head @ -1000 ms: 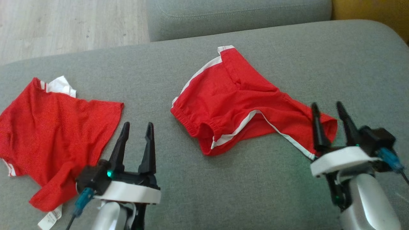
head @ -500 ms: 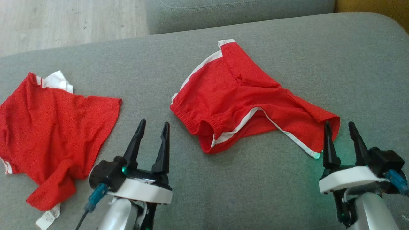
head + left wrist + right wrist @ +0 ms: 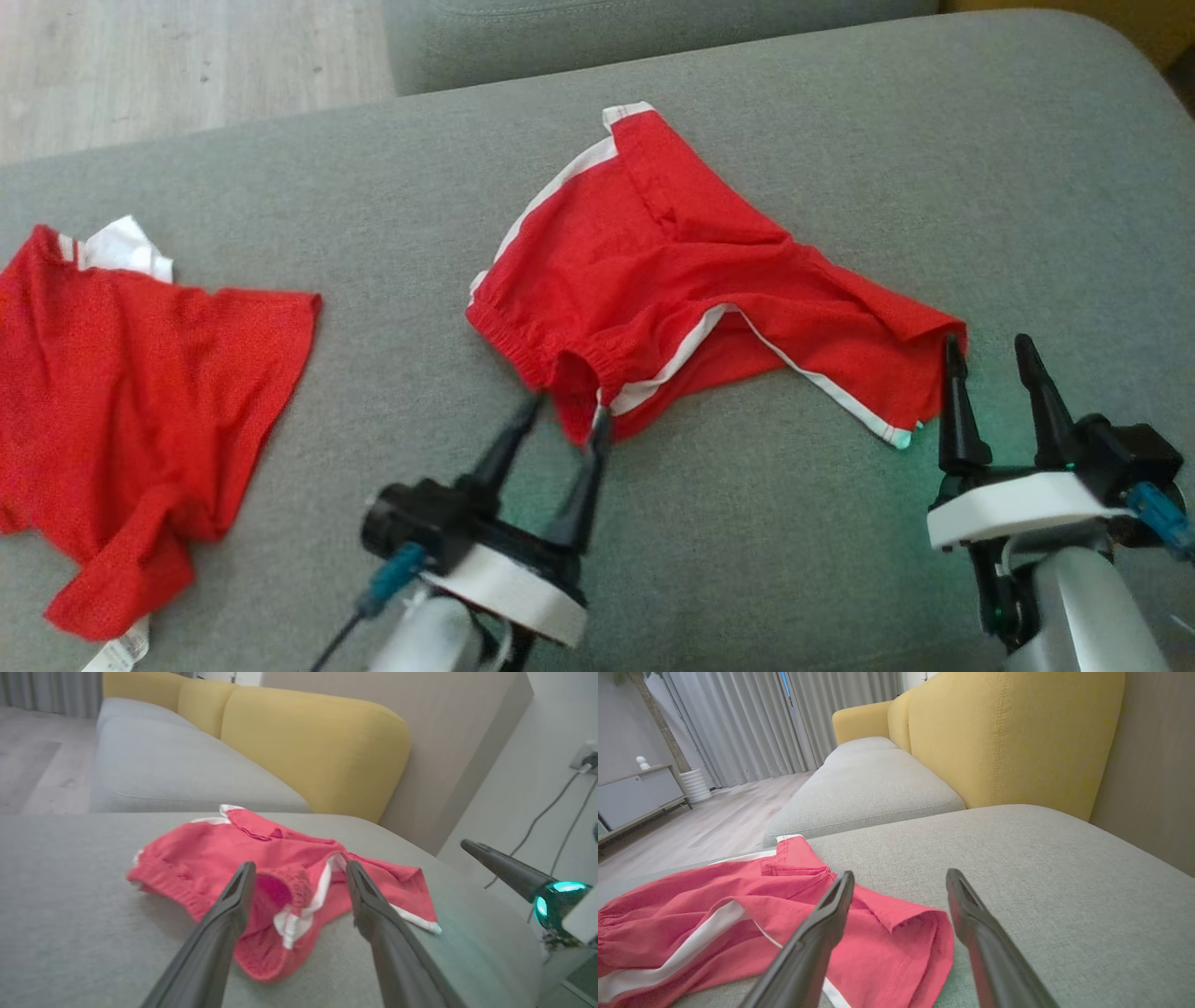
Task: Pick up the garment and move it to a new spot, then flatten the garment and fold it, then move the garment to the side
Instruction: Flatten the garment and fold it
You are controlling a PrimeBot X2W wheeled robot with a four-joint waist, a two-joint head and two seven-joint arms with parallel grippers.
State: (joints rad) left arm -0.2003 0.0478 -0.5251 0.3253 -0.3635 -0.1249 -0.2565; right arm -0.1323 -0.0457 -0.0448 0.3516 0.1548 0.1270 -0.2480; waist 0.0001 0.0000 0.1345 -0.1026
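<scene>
Head and wrist views of a garment-handling scene. The red shorts (image 3: pixel 672 280), trimmed with white side stripes, lie loosely crumpled and partly spread near the middle of a grey sofa cushion (image 3: pixel 373 187). Their elastic waistband faces the robot's left and one leg hem trails toward its right.

The left end effector (image 3: pixel 568 412) stands open with nothing between its fingers. Its tips sit at the near corner of the waistband, beside the lower end of a white stripe. In the left wrist view the gathered waistband opening falls between the two spread fingers. Contact with the cloth cannot be judged.

The right end effector (image 3: pixel 987 343) is likewise open and empty, poised at the far right leg hem. In the right wrist view one finger overlaps the fabric while the other lies over bare cushion just beside the hem.

A second red garment (image 3: pixel 140 401) lies rumpled at the cushion's left edge, well apart from both end effectors. A yellow backrest (image 3: pixel 317 746) rises behind the seat, and a pale wooden floor (image 3: pixel 140 65) lies beyond.
</scene>
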